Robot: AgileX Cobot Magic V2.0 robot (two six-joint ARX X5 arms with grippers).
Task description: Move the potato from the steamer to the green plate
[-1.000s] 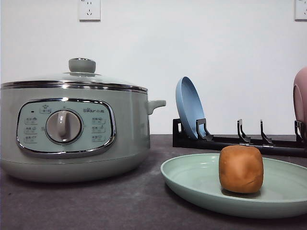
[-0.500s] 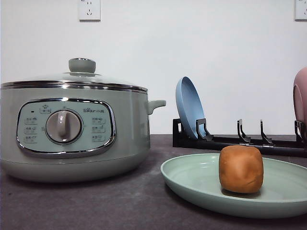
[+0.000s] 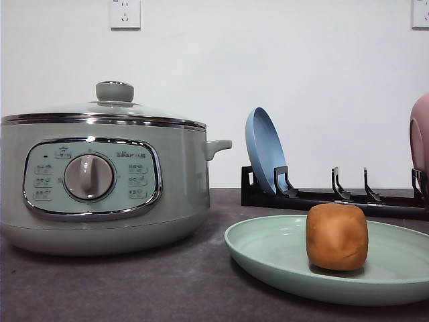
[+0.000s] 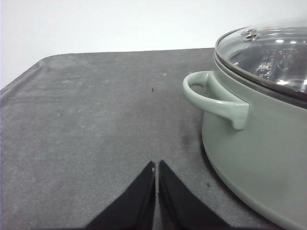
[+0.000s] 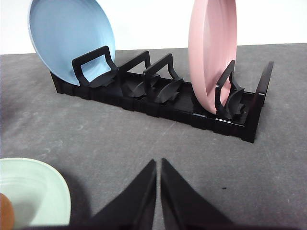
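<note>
On the dark worktop point(image 3: 134, 282) your potato point(image 3: 336, 236) already sits on the green plate point(image 3: 268, 248), and the steamer point(image 3: 100, 181) is lidded. Both the left fingers point(image 4: 156, 165) and the right fingers point(image 5: 158, 163) are pressed together, empty; nothing looks left to do.

The steamer point(image 3: 100, 181) is cut off at the left edge in the front view. The green plate point(image 3: 268, 251) and the pink plate point(image 3: 420, 134) are cut off at the right edge. The small words on the steamer's panel cannot be read. The potato point(image 5: 5, 211) is almost hidden at the right wrist view's edge.
</note>
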